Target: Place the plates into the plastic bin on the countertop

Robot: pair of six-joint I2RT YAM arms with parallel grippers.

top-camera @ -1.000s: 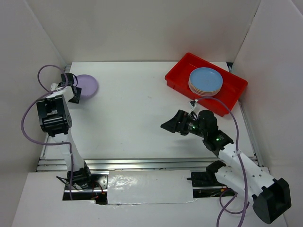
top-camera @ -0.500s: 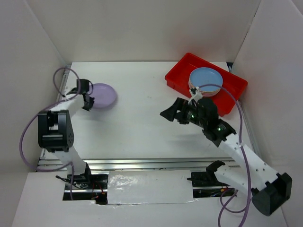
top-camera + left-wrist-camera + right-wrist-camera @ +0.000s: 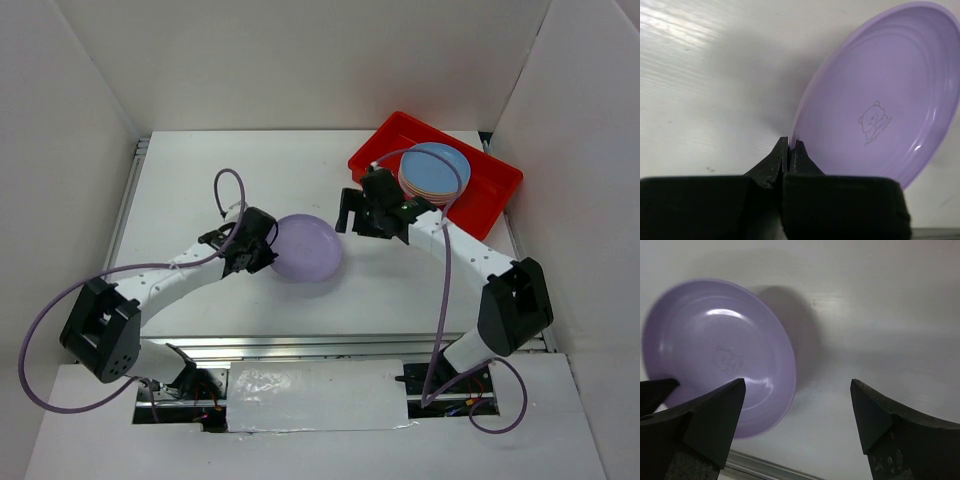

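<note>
Plates (image 3: 436, 172) stand stacked in the plastic bin (image 3: 487, 200) at the far right of the worktop (image 3: 200, 175). A light blue one is on top, with pink and cream edges showing under it. One lilac plate (image 3: 308, 250) is outside the bin, near the middle of the worktop, and that is the one you are handling.

Your left end effector (image 3: 264, 244) is closed on the lilac plate, gripping its left rim. In the left wrist view you see the two fingertips (image 3: 777, 161) pressed together with only the thin rim between them. The plate is tilted, its hollow face turned towards that camera, with a faint bear mark (image 3: 875, 125) at its centre. A soft shadow lies on the worktop beside the plate; you cannot tell whether its lower edge touches the surface.

Your right end effector (image 3: 350, 212) hangs between the bin and the lilac plate, just beyond the plate's far right edge and apart from it. It is open, the jaws spread wide with nothing between them. In its wrist view the lilac plate fills the left side, partly behind the left finger
</note>
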